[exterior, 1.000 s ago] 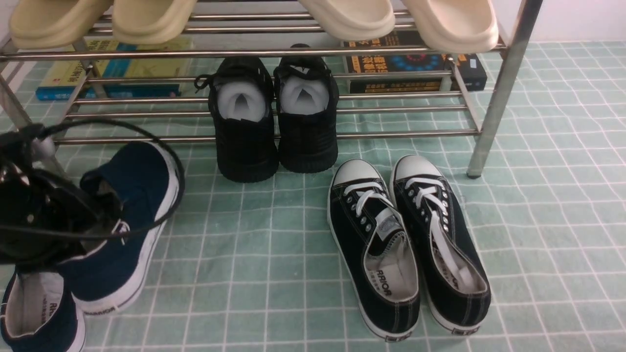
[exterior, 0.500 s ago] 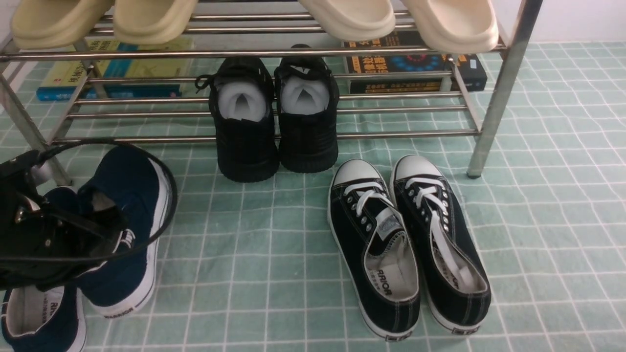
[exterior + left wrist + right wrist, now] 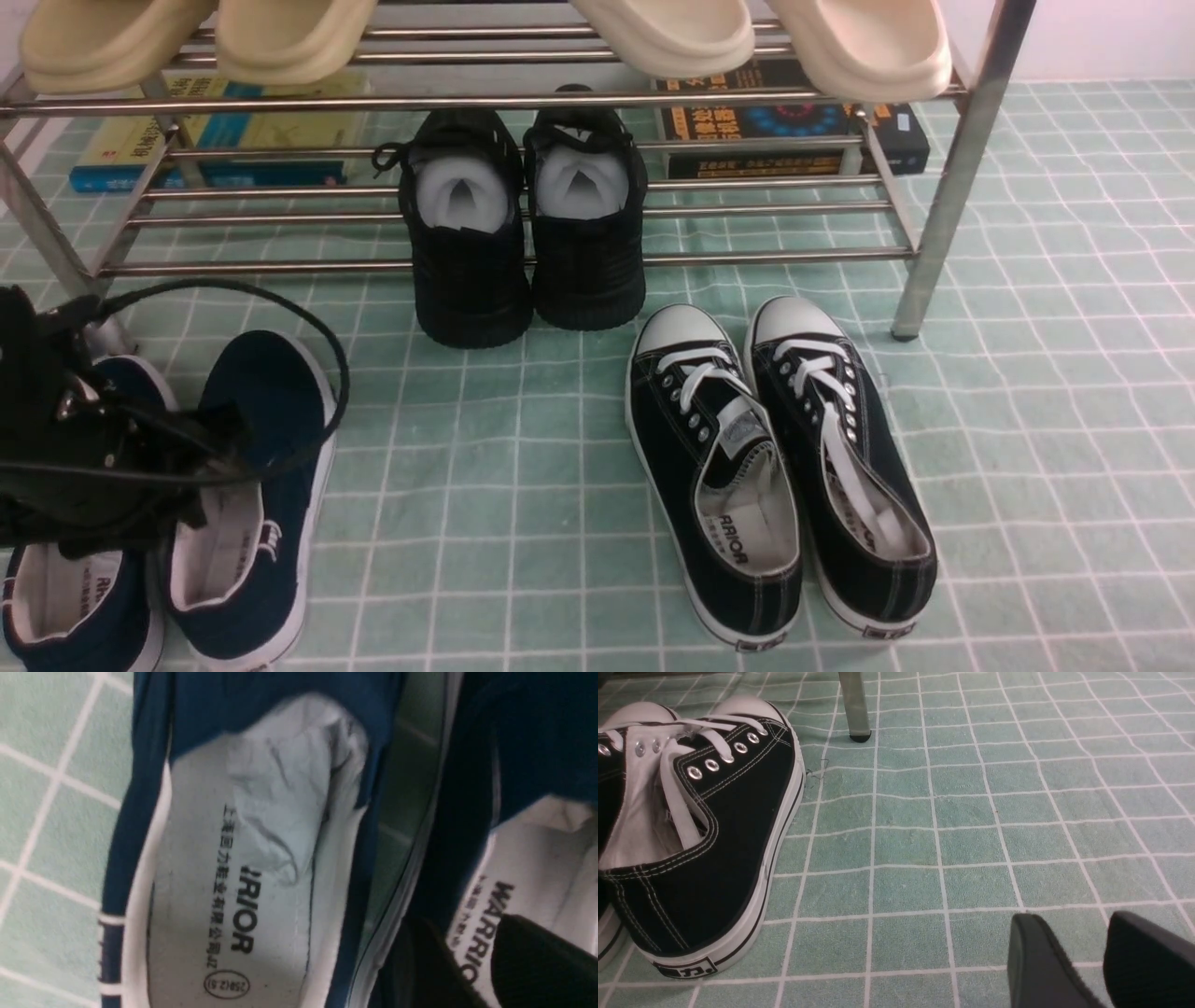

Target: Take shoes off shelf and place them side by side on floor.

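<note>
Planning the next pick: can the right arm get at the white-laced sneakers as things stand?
Probably yes: the right gripper is open over bare floor beside the white-laced sneakers, with nothing between them.

The floor (image 3: 1027, 420) carries the shelf (image 3: 747, 257), books (image 3: 794, 121) beneath it, navy shoes (image 3: 271, 420) side by side at its near left corner and laced sneakers (image 3: 709, 439) near its front right leg. On the shelf's lower tier black shoes (image 3: 471, 280) overhang the front bar; cream slippers (image 3: 280, 37) sit above.
</note>
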`<state>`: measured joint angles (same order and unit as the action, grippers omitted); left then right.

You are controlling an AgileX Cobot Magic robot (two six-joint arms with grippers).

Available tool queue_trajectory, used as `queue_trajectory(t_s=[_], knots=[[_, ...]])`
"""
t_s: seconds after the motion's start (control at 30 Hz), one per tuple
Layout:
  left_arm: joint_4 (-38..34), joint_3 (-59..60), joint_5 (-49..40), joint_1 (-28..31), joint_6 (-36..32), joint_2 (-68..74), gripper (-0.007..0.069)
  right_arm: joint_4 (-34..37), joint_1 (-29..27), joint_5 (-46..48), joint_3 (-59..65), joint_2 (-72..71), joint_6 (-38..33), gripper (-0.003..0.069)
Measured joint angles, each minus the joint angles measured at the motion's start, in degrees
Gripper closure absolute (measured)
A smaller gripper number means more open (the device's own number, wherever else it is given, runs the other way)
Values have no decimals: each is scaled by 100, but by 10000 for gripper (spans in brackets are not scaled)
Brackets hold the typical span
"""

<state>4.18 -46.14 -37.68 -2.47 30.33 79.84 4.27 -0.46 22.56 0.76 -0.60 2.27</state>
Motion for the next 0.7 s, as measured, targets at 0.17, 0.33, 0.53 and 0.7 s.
queue_trajectory(t_s=[0.17, 0.33, 0.53, 0.7], knots=[[354, -664, -976, 0, -381, -570, 358, 0, 0, 0, 0, 0, 0, 420], [563, -1061, -2083, 0, -1108, -1665, 503, 0, 0, 0, 0, 0, 0, 420], [190, -589, -2662, 0, -2133, -3001, 624, 0, 0, 0, 0, 0, 0, 420], [-760, 424, -2146, 0, -2887, -4150, 624, 0, 0, 0, 0, 0, 0, 420]])
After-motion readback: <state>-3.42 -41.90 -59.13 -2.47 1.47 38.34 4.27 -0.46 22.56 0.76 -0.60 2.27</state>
